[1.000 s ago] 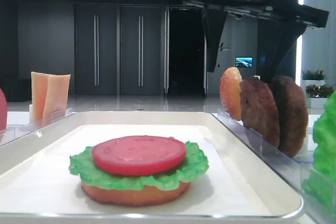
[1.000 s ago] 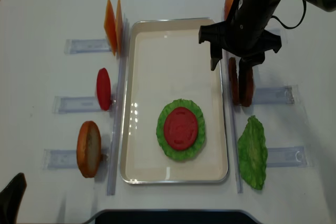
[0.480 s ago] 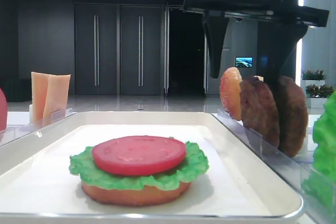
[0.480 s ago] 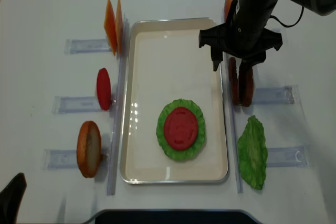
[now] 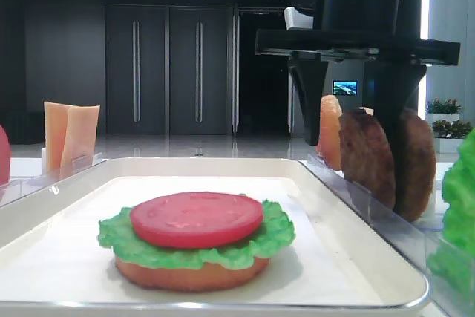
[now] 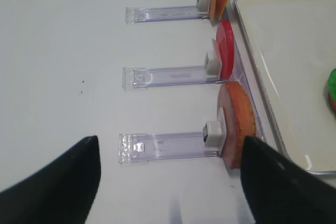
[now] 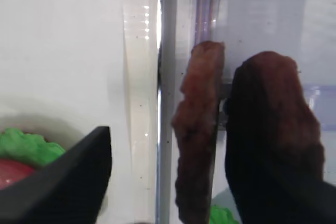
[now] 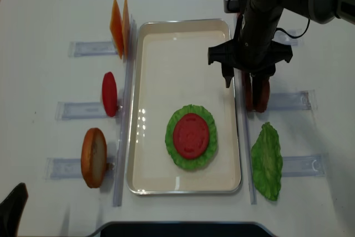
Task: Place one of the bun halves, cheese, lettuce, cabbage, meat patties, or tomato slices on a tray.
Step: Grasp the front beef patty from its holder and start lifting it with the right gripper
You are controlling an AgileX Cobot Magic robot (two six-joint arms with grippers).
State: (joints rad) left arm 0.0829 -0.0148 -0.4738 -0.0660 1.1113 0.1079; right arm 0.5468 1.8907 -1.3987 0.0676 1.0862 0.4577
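The right gripper is hanging over the two meat patties that are standing on edge in a clear rack just outside the right rim of the tray. Its jaws are standing wide apart and grasping nothing yet: in the wrist view one dark finger is sitting between the two patties, against the far one, while the other finger is waiting over the tray side, so the nearer patty is lying in the gap. On the tray a bun half, lettuce and a tomato slice are already stacked, so a patty looks like the next layer. To do this well, the gripper should be going low enough to catch the disc near its middle, closing gently on that one patty only, then lifting straight up clear of the rack. The left gripper is idling with jaws spread beside the spare bun half.
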